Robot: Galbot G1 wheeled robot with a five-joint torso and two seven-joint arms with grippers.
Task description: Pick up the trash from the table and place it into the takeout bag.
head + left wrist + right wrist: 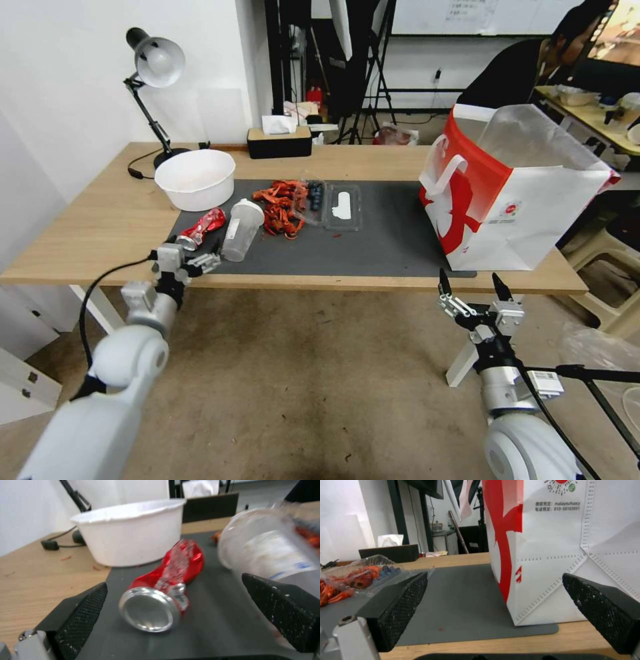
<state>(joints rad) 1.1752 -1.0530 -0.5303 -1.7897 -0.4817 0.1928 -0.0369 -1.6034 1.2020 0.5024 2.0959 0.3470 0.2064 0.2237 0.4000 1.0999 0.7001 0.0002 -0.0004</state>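
Observation:
On the dark mat of the table [100, 220] a crushed red can [202, 228] lies on its side, with a clear lidded shaker cup [241, 229] tipped over right beside it. My left gripper [190, 260] hovers open at the table's front edge just before the can [166, 585], whose silver end faces between the fingers [80, 612]; the shaker cup [266, 552] lies by the other finger. The takeout bag [513, 193] stands open at the mat's right end. My right gripper [472, 287] is open and empty, above table height in front of the bag [553, 555].
A white bowl [195, 179] stands at the mat's back left corner. Red shell scraps [280, 207] and a clear clamshell box [333, 205] lie mid-mat. A desk lamp [157, 67] and a tissue box [279, 139] stand at the back.

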